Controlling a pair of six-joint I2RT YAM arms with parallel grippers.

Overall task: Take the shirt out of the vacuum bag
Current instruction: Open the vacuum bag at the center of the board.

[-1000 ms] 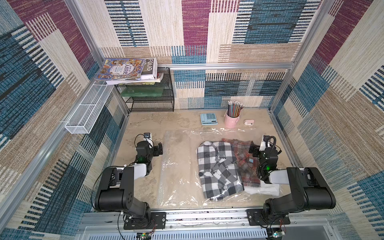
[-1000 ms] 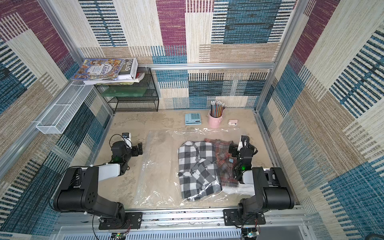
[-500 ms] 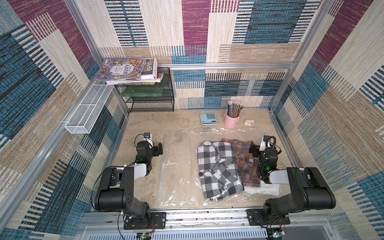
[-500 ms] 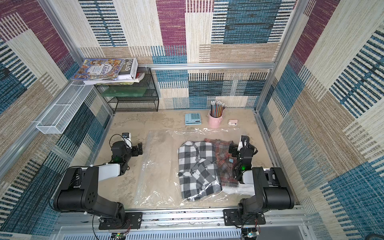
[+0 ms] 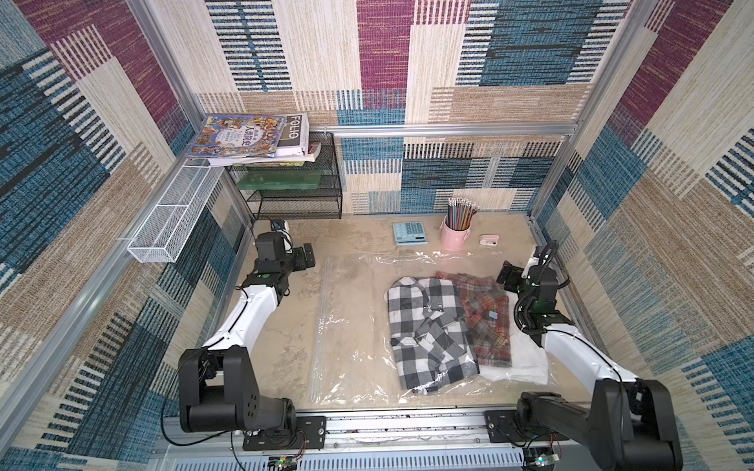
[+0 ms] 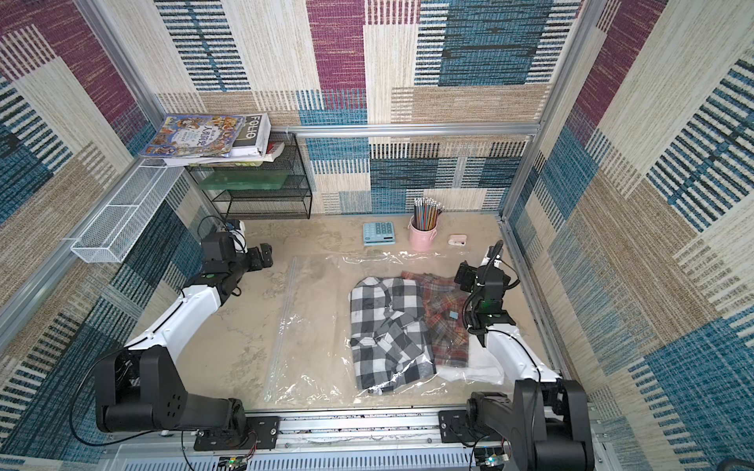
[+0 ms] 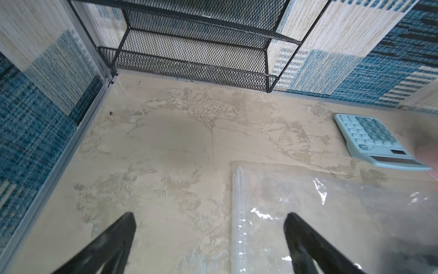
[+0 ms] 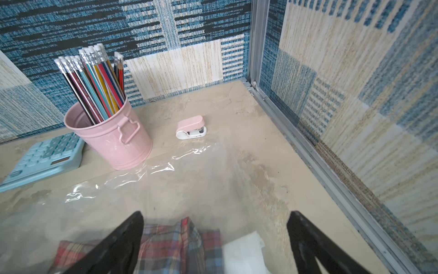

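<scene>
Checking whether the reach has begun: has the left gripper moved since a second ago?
Yes. The left gripper has moved toward the black wire shelf at the back, and is now near the far corner of the bag.

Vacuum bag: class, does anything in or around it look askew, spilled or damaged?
Nothing looks spilled or torn. Only the checked shirt in the vacuum bag lies rumpled and skewed, overlapping the red plaid shirt.

Calculator (image 5: 411, 233), pencil cup (image 5: 455, 241), stapler (image 5: 488, 239), mesh rack (image 5: 298, 208).
</scene>
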